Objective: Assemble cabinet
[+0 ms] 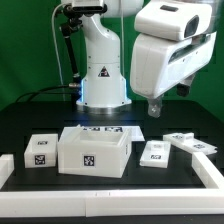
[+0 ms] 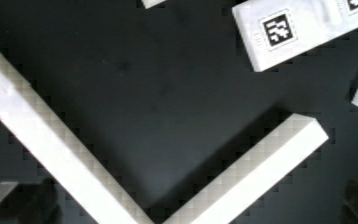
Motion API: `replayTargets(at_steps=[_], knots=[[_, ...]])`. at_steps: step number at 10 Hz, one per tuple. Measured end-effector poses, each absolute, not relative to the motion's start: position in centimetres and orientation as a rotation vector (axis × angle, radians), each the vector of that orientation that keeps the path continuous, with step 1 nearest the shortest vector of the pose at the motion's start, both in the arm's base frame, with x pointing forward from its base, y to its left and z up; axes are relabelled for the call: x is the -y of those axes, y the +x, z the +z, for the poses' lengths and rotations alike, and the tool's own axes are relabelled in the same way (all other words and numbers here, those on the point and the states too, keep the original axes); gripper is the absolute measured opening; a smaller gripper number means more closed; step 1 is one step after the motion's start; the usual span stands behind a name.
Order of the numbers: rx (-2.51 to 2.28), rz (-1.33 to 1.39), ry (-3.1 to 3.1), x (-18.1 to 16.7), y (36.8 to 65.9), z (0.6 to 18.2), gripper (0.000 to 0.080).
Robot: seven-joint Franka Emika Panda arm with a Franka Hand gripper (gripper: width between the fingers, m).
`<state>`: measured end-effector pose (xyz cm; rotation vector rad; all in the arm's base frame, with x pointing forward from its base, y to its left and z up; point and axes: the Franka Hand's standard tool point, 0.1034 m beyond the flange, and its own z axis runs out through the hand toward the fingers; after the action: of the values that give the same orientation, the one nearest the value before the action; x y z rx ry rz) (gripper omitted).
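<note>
Exterior view: white cabinet body (image 1: 93,150) on black table (image 1: 30,118), green wall (image 1: 25,45).

Black table (image 1: 40,176) carries white box (image 1: 95,150) and panels (image 1: 157,152).

Blk table (image 1: 30,125) w/ white rail (image 1: 150,186) along front.

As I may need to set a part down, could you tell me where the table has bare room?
The widest bare patch lies behind the small box, on the exterior view's left of the robot base. A narrower strip runs between the large box and the front rail. The exterior view's right is crowded with flat panels below the gripper.
</note>
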<state>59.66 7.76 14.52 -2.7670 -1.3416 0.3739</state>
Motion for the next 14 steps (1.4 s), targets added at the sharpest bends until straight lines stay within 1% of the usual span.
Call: replayTargets(at_steps=[6,7,8,10,12,14], knots=[[1.346,0.39,-2.77,-7.7,59.7,14.6,0.0798],[1.394,0.355,-2.753,-7.6,59.8,14.5,0.0798],[1.469,0.287,-2.73,-7.1,59.1,14.3,0.0798],[1.62,0.169,-2.677,-6.3,56.5,13.8,0.0798],[1.818,0.052,-2.581,-5.4,54.5,13.0,0.0798],[1.781,0.078,-2.58,-4.5,53.7,12.5,0.0798]])
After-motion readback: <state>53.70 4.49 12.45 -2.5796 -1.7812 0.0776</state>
